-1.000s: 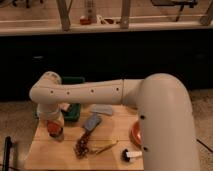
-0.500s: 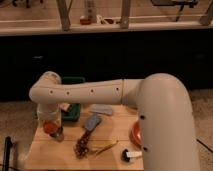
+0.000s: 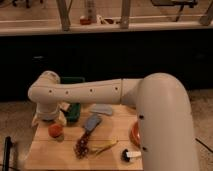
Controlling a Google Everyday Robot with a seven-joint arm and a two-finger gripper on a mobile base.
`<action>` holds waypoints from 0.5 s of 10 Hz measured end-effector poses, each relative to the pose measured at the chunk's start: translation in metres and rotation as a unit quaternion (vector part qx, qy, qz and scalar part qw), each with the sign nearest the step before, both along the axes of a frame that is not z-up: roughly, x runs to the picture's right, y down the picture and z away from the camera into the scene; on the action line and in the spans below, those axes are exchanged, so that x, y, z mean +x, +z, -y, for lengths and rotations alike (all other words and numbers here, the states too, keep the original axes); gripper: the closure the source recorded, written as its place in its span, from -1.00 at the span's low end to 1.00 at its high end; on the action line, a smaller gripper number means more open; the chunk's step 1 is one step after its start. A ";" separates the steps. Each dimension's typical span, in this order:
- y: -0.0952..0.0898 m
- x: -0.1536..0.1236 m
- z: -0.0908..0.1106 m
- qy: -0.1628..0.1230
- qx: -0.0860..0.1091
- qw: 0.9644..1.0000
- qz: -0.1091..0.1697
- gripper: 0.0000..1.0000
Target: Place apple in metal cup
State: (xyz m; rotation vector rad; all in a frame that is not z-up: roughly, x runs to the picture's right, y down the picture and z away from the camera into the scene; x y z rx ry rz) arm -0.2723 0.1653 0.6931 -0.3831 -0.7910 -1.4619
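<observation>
The small round orange-red apple (image 3: 55, 130) sits at the worktop's (image 3: 65, 152) left edge, just below the end effector (image 3: 49, 119); the metal cup is under the apple.

The metal cup carries the apple (image 3: 55, 130), with the gripper (image 3: 49, 120) just above it.

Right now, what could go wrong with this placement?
1. The gripper hangs just over the apple, near the left edge of the table; a nudge could roll it off.
2. The metal cup barely shows under the apple, so a poor seating on it could go unnoticed.
</observation>
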 end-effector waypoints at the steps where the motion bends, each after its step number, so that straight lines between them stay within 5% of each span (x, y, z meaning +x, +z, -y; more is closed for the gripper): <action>1: 0.000 0.000 0.001 -0.001 -0.001 1.000 0.001 -0.60; 5: -0.001 -0.001 0.001 -0.004 -0.003 1.000 0.005 -0.60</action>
